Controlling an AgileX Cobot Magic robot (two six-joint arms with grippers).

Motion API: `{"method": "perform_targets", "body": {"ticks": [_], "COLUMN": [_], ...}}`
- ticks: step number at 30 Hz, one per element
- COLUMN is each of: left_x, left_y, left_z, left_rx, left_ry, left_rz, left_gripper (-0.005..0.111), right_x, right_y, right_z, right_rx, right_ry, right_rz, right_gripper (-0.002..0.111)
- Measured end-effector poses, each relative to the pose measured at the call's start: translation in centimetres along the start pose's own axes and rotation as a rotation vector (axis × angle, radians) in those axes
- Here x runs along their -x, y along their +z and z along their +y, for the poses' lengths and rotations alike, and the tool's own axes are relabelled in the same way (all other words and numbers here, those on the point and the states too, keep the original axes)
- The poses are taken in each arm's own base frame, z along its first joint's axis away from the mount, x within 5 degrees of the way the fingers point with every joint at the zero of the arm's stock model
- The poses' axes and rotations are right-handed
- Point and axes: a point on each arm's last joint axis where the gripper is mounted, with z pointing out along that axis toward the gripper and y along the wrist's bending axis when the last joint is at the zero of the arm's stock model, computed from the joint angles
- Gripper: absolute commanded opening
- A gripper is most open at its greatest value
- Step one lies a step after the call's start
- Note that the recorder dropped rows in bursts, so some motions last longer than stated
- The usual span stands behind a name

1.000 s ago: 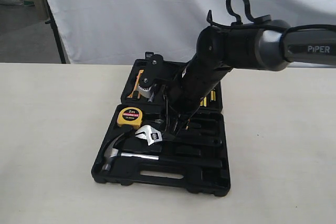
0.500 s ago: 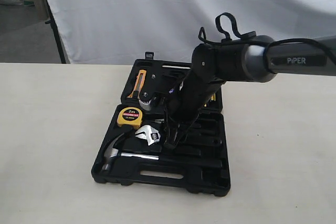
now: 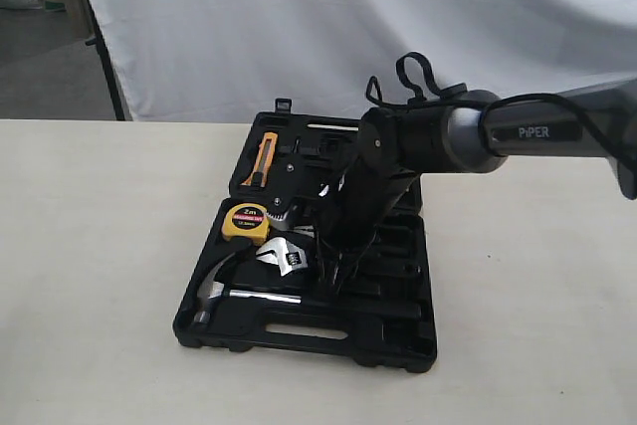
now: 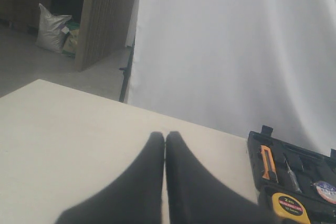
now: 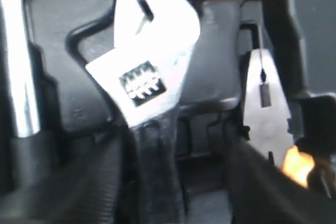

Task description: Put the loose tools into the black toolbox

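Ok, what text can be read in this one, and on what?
"PiPER": on the right arm.
"2m": on the yellow tape measure.
Smaller print under the "2m": too small to read.
Round label near the tape measure: too blurred to read.

the adjustable wrench (image 5: 149,85) lies in a recess of the black toolbox (image 5: 63,3). its black handle runs between the jaws of the right gripper (image 5: 170,153), which stand apart with a gap on one side. the silver hammer shaft (image 5: 18,61) lies alongside. the pliers (image 5: 265,114) sit on the opposite side.
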Motion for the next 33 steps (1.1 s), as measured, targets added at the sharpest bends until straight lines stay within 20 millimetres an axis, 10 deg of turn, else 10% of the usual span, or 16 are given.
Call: {"method": "perform_targets", "body": {"ticks": [5,33], "left_x": [0.00,0.00], "left_y": [0.00,0.00], "left_z": [0.00,0.00], "left_rx": [0.000,0.000], "left_ry": [0.000,0.000], "left_rz": [0.000,0.000], "left_gripper": [0.001,0.001], "right_x": [0.03,0.46], "right_y": [0.00,-0.02], "right_z": [0.02,0.30], "right_rx": [0.002,0.035], "right_ry": [0.002,0.055], "right_rz": [-0.003,-0.050], "right_gripper": [0.000,0.000]}}
